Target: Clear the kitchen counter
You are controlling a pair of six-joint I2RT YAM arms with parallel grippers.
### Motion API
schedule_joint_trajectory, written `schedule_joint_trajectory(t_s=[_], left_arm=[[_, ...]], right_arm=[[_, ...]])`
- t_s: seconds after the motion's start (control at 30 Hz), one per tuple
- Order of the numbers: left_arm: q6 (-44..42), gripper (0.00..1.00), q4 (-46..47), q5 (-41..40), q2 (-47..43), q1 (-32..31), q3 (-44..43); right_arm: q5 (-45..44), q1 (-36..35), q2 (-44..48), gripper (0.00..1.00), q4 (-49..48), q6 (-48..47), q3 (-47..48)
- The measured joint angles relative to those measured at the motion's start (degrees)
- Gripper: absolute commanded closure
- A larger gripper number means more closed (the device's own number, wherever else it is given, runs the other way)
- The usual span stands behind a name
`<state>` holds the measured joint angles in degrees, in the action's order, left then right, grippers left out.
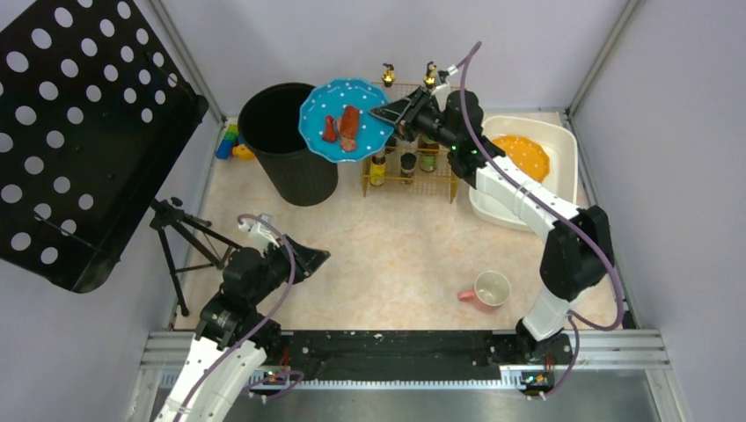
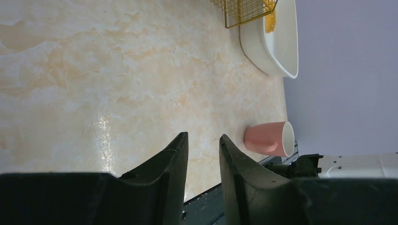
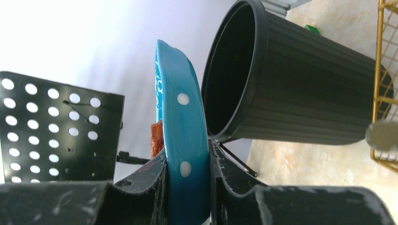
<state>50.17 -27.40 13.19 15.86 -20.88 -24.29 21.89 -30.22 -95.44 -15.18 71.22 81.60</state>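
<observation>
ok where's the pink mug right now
Top view: the pink mug sits on the kitchen counter, near right side, just left of the right arm's base.

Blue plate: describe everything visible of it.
The blue plate is round and teal, glossy like glazed ceramic, dotted with white spots, with a raised, slightly wavy rim. Two reddish-brown food pieces lie on it. The right gripper clamps its rim, a finger on each face, holding it in the air above the counter. In the top view it overlaps the right side of the black bin.
</observation>
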Motion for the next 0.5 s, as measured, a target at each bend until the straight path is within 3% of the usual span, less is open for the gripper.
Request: schedule_joint_trajectory(t_s=[0.5], left_arm=[[-2.1, 0.61, 0.3, 0.4, 2.0, 0.0, 0.5]], right_arm=[[-3.0, -0.9, -23.0, 1.0, 1.8, 0.6, 26.2]])
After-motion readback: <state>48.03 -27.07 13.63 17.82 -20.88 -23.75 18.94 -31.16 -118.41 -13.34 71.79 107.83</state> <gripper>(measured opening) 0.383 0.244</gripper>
